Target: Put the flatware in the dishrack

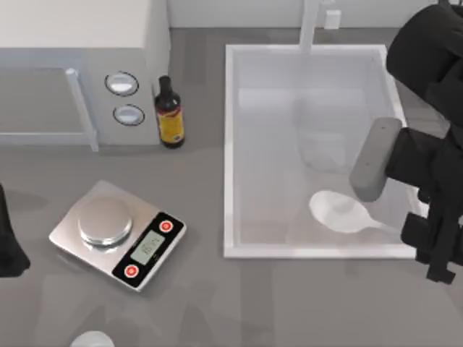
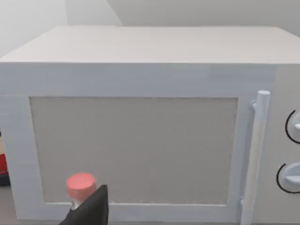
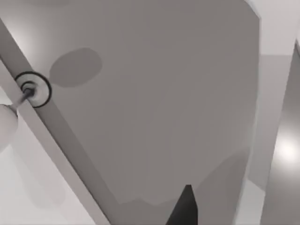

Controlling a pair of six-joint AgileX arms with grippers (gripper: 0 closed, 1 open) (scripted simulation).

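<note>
The flatware, a white spoon (image 1: 340, 212), lies inside the sink (image 1: 230, 144), a white rectangular basin right of centre. Its oval bowl is toward the front, a little right of the middle. The thin handle (image 1: 385, 228) runs right toward the rim and passes under my right arm. My right gripper (image 1: 434, 249) hangs over the sink's front right corner. In the right wrist view the spoon's bowl (image 3: 4, 124) and handle meet the rim well apart from my right gripper's dark tip (image 3: 185, 208). My left gripper (image 1: 9, 246) is parked at the table's left edge.
A white microwave (image 1: 72, 65) stands at the back left with a dark bottle (image 1: 170, 112) beside it. A silver kitchen scale (image 1: 116, 233) sits front left, a small white round thing (image 1: 92, 338) at the front edge. A pink-red cap (image 2: 80, 183) shows beside the left gripper (image 2: 89, 213).
</note>
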